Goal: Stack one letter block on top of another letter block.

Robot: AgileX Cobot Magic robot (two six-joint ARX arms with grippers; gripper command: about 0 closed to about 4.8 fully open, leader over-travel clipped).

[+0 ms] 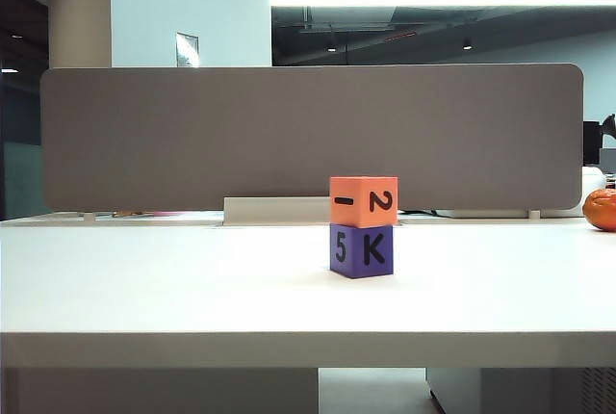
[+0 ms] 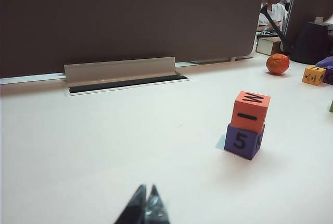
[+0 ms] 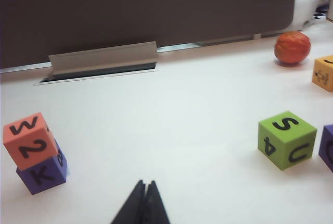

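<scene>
Resting squarely atop purple block (image 1: 362,251), orange-red block (image 1: 363,202); both grippers' fingers (image 2: 147,208) (image 3: 144,206) pressed together, empty.

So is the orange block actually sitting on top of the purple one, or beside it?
On top. The orange-red block rests flat and upright on the purple block, with neither gripper touching it.

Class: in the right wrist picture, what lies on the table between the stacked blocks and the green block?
Nothing: bare white table separates the orange-red block on the purple block from the green block, shown in the right wrist view.
</scene>
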